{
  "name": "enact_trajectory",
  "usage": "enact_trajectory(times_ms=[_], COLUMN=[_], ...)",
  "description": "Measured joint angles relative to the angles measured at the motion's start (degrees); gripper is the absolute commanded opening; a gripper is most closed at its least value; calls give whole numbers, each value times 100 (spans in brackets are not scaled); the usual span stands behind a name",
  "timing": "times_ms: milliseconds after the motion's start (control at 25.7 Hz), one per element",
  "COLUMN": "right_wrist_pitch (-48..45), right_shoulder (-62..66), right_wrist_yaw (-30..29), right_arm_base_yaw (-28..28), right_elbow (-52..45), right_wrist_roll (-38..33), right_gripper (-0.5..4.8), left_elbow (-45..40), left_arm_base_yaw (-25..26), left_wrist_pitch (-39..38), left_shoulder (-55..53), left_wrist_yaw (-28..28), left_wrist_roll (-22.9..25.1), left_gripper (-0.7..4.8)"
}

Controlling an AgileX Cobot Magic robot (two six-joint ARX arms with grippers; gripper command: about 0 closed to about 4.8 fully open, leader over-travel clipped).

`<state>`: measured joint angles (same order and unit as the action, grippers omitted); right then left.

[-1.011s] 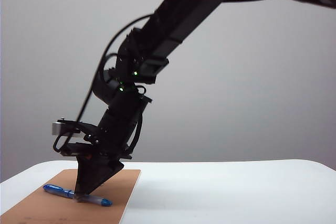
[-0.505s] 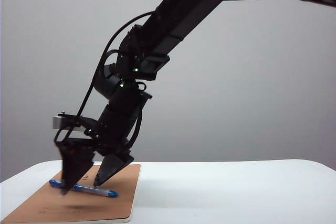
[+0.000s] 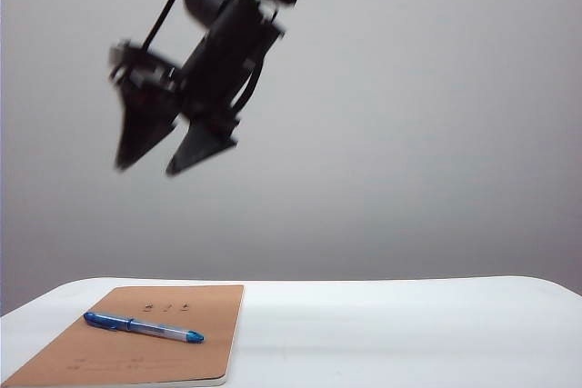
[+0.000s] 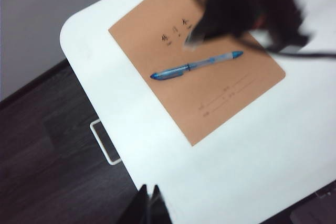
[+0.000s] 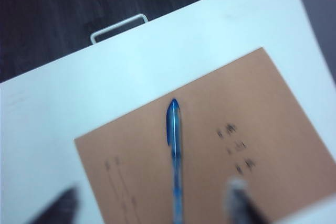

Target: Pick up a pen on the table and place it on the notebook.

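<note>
now right claw point(image 3: 155, 163) lifted high, open; pen point(image 3: 143, 326) left on notebook point(image 3: 209, 333); left claw point(image 4: 148, 205) closed

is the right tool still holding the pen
No, the right tool hangs open and empty high above the table, while the pen lies flat on the notebook.

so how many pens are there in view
1. The pen lies flat across the notebook, on the near left part of the table. None other shows, though the views don't cover everything.
</note>
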<state>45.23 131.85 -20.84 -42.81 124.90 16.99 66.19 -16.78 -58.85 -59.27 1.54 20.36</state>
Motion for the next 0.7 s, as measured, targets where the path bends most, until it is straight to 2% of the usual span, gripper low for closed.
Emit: enact_trajectory(times_ms=[39, 78, 272, 350, 544, 700], right_wrist_pitch=[286, 389, 817, 822, 529, 435], right_shoulder=[-289, -428, -1329, -1939, -3158, -3956], right_wrist_yaw=[2, 4, 4, -52, -173, -170], right_arm_base_yaw=[142, 223, 879, 1342, 2015, 2448], right_elbow=[-2, -2, -4, -9, 15, 0], right_wrist_roll=[17, 31, -101, -240, -457, -496], right_gripper=[6, -8, -8, -8, -8, -8], left_elbow=[0, 0, -4, -17, -7, -101], left_arm_base_yaw=[0, 0, 0, 4, 4, 2], left_wrist_pitch=[116, 179, 505, 745, 1193, 1346], left_shoulder=[4, 7, 271, 719, 1504, 2015], left_wrist_yaw=[0, 0, -2, -4, -223, -7], left_wrist_roll=[0, 0, -2, -66, -323, -498], left_gripper=[-6, -5, -5, -6, -5, -6])
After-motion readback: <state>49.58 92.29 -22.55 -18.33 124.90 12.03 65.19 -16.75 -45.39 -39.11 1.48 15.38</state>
